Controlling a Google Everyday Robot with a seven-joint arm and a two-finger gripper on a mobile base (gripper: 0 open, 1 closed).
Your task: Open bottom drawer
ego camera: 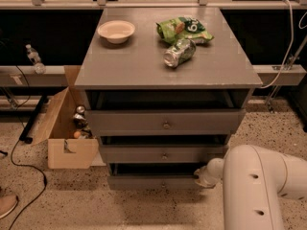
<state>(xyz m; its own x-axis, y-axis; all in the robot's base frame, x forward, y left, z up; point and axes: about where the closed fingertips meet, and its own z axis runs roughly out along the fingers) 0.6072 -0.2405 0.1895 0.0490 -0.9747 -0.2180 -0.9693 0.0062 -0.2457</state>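
Note:
The bottom drawer [153, 181] is the lowest of three grey drawers in a grey cabinet, with a small round knob [162, 183] on its shallow front. A dark gap shows above its front, so it stands slightly pulled out. The middle drawer [158, 153] and top drawer [163, 121] sit above it. My white arm [254, 190] comes in from the lower right. The gripper [201, 176] is at the right end of the bottom drawer front, sticking out to the left of the arm.
On the cabinet top [144, 66] lie a beige bowl [116, 30], a green chip bag [184, 28] and a crushed can [179, 52]. An open cardboard box [67, 128] with items stands left of the cabinet. A black cable [19, 152] and a shoe [7, 204] lie on the speckled floor.

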